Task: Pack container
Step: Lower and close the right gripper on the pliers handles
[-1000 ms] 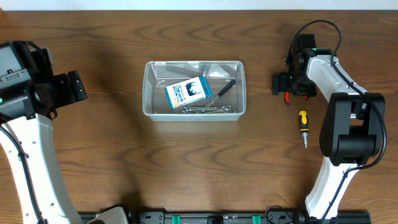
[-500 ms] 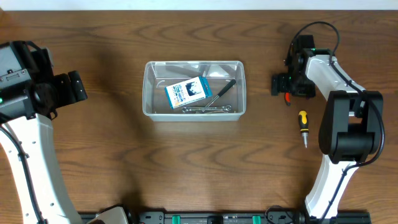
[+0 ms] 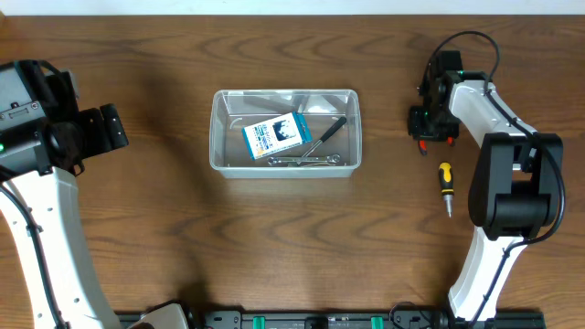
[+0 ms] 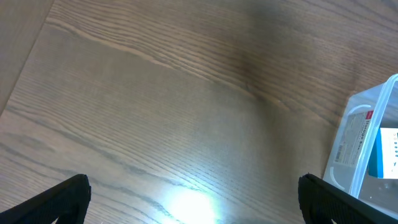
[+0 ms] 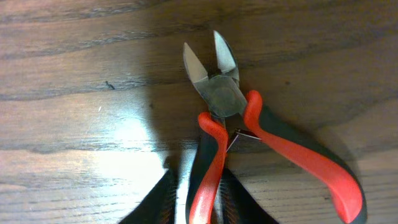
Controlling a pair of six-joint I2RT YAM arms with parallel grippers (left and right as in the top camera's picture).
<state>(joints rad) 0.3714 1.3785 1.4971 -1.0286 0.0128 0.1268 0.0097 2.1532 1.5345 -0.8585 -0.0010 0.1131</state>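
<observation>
I see the clear container at mid-table, holding a blue-and-white box and hand tools; my left gripper is spread wide above the table; my right gripper straddles one red handle of the pliers; whether it pinches, I cannot tell.

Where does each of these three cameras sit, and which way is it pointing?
Overhead: fixed above, looking straight down at the table; left arm and right arm show.
Left wrist: on the left arm, facing bare wood; fingertips of the left gripper show.
Right wrist: on the right arm, facing the pliers; the right gripper straddles one handle.
Shared: overhead and left wrist both see the container.
</observation>
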